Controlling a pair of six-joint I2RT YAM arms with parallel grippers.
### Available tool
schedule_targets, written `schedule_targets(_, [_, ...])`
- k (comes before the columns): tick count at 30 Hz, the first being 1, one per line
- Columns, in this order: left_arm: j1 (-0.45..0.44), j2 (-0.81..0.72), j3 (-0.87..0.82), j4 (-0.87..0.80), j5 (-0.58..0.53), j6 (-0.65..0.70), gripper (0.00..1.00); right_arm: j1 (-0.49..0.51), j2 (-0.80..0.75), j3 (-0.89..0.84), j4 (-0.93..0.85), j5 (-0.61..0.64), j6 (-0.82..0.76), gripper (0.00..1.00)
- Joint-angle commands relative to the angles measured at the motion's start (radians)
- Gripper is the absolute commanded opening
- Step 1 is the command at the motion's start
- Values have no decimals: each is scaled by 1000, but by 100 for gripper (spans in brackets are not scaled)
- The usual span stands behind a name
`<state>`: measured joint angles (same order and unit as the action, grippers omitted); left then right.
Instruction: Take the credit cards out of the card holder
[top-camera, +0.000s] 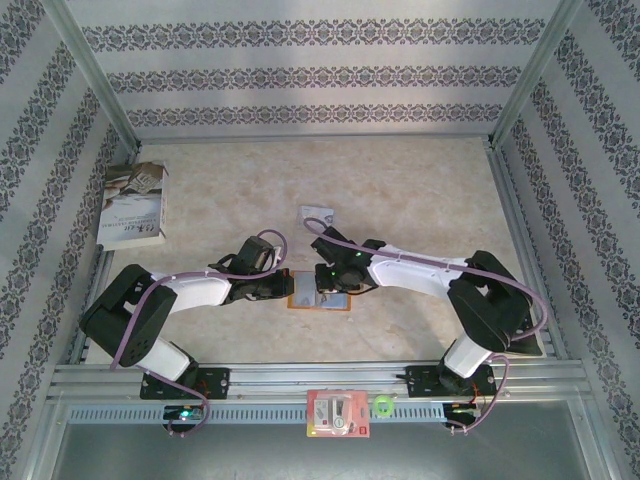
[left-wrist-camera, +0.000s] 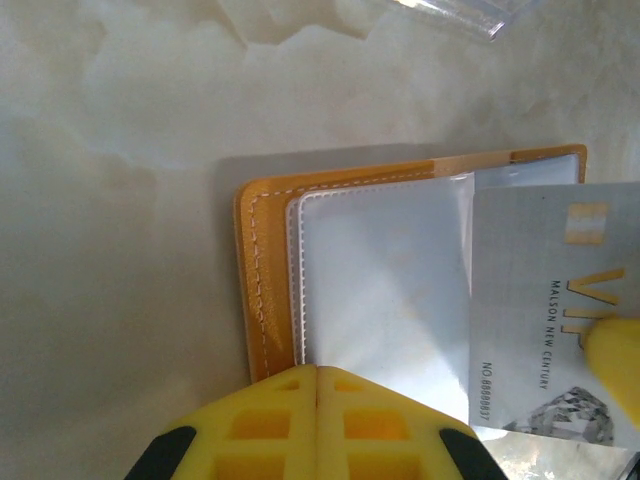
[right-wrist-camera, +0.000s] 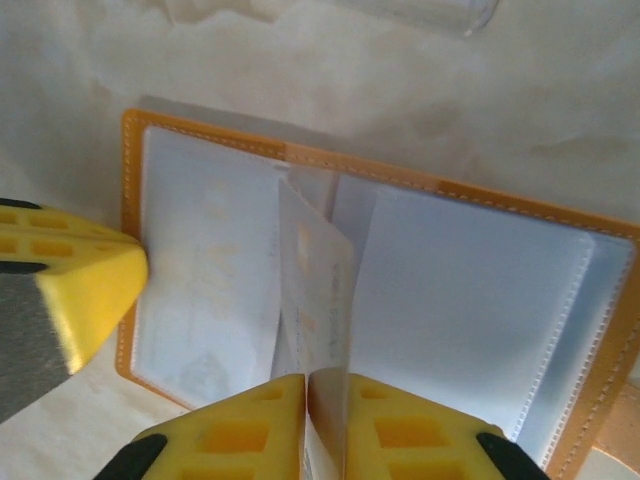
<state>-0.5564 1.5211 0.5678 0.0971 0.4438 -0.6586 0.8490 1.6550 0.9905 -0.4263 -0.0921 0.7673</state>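
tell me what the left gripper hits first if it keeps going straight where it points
The wallet: the shut left gripper sits at its near edge, aimed across the pale pocket. Whether the tips already touch it is unclear; the card lies off that line.

Holder (top-camera: 320, 296) lies open mid-desk (top-camera: 420, 190), left hand (left-wrist-camera: 317, 375) on its left edge, right hand (right-wrist-camera: 307, 385) at its middle parted around a card (right-wrist-camera: 318, 270); tray (top-camera: 318, 213) behind, book (top-camera: 135, 205) far left, packet (top-camera: 338, 415) on near rail (top-camera: 250, 375)
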Motion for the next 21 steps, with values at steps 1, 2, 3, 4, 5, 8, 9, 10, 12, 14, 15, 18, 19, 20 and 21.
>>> schedule_targets(1, [-7, 8, -9, -21, -4, 11, 0, 5, 14, 9, 4, -7, -9, 18])
schedule_targets(2, [-7, 9, -9, -20, -4, 11, 0, 4, 11, 6, 6, -7, -10, 15])
schedule_targets(3, [-7, 8, -9, -20, -4, 10, 0, 2, 6, 4, 5, -2, -12, 12])
schedule_targets(4, [-7, 7, -10, -20, -4, 10, 0, -4, -4, 2, 3, 4, -19, 8])
schedule_targets(5, [-8, 5, -9, -22, -4, 10, 0, -14, -19, 0, -1, 8, -31, 5])
schedule_targets(8, [-7, 2, -3, -32, -4, 14, 0, -53, -83, -7, -3, -10, -103, 0])
schedule_targets(9, [-6, 2, -1, -33, -4, 13, 1, -68, -101, -4, -4, -27, -140, 0])
schedule_targets(10, [-6, 1, 2, -35, -1, 14, 1, -81, -121, 2, -8, -43, -194, 0])
schedule_targets(12, [-5, 1, 9, -38, 4, 14, 3, -98, -162, 23, -18, -55, -324, 0])
schedule_targets(14, [-5, -7, 17, -39, 7, 14, 7, -111, -172, 63, -47, -56, -446, 0])
schedule_targets(15, [-5, -11, 21, -40, 7, 13, 10, -116, -173, 81, -53, -58, -490, 0])
schedule_targets(18, [-4, -32, 41, -55, 13, 12, 23, -137, -169, 136, -56, -78, -632, 0])
schedule_targets(19, [-2, -43, 54, -69, 13, 14, 28, -144, -161, 157, -62, -80, -693, 0])
schedule_targets(20, [-1, -55, 65, -83, 9, 17, 34, -149, -150, 180, -72, -69, -756, 0])
schedule_targets(21, [2, -70, 74, -95, 6, 17, 39, -151, -138, 200, -83, -53, -807, 0])
